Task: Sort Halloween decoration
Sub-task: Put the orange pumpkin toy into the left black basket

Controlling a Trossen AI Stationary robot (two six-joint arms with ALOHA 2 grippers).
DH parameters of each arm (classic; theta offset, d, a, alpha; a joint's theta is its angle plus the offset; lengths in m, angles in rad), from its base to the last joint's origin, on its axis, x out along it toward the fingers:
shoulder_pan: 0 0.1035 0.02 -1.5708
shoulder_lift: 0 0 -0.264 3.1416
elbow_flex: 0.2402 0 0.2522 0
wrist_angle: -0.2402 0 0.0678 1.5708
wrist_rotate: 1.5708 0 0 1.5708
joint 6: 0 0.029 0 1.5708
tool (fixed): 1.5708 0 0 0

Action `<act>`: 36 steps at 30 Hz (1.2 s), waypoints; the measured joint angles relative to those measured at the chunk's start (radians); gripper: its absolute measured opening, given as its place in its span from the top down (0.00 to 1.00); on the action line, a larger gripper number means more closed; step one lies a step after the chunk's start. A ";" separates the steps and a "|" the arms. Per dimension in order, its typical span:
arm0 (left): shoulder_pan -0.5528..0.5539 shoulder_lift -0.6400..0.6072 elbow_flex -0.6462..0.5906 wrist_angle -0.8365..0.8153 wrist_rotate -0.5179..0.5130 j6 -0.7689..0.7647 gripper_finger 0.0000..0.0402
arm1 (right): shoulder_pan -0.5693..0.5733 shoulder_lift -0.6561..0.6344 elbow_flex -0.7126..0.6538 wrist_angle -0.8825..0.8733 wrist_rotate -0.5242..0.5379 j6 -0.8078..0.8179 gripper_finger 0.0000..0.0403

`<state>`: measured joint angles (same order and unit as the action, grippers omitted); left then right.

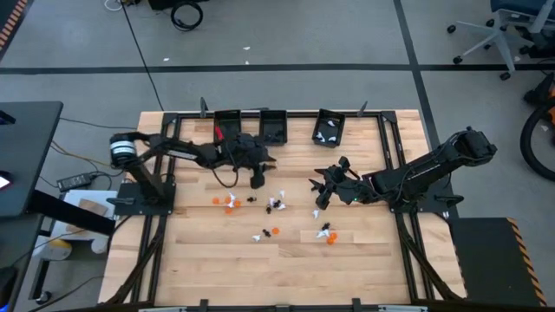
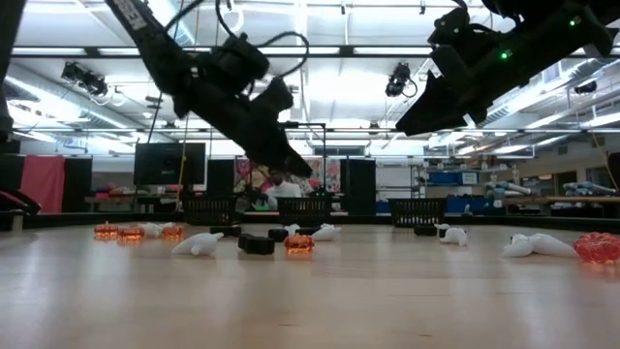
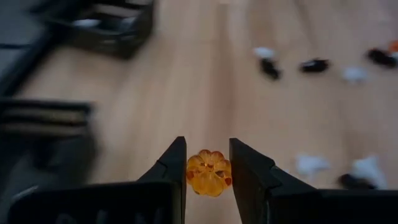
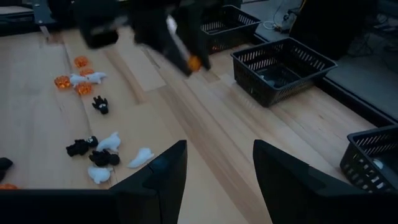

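Observation:
The Halloween decoration lies loose on the wooden table (image 1: 208, 260): small orange, black and white trinkets in clusters (image 1: 230, 201), (image 1: 277, 204), (image 1: 327, 232). My left gripper (image 1: 257, 180) hangs above the table left of the middle, shut on an orange pumpkin trinket (image 3: 209, 173). My right gripper (image 1: 319, 204) waits right of the middle, raised, its fingers (image 4: 163, 171) open with nothing between them. The right wrist view shows the left gripper with the orange trinket (image 4: 194, 62) at its finger ends. My left gripper pinches the orange pumpkin trinket by two opposite sides (image 3: 194, 174) between its two fingers. The fingers slant down, coming from the table's left. The trinket is lifted clear of the table and shows at the fingers' free ends (image 4: 194, 62).
Three small black bins stand along the far edge (image 1: 227, 124), (image 1: 273, 124), (image 1: 329, 127); the right one holds white pieces. Trinkets lie scattered between the two grippers. Bare wood spreads toward the near edge (image 1: 277, 277).

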<state>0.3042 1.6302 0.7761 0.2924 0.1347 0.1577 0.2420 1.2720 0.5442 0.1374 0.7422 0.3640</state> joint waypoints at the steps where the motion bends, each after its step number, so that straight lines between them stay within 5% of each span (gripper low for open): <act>1: 0.011 -0.024 0.001 -0.033 -0.024 0.006 0.80 | 0.000 0.000 0.000 0.000 0.000 0.001 0.53; 13: 0.206 -0.207 0.002 -0.370 -0.237 -0.032 0.80 | 0.012 0.000 0.000 0.007 -0.001 0.001 0.53; 25: 0.436 -0.143 0.002 -0.391 -0.252 -0.065 0.80 | 0.013 0.000 0.000 0.020 -0.001 -0.005 0.53; 36: 0.470 -0.010 0.002 -0.388 -0.239 -0.125 0.80 | 0.013 0.000 0.000 0.026 0.000 -0.008 0.53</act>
<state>0.7739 1.6197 0.7780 -0.0956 -0.1045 0.0330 0.2554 1.2720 0.5442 0.1638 0.7422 0.3557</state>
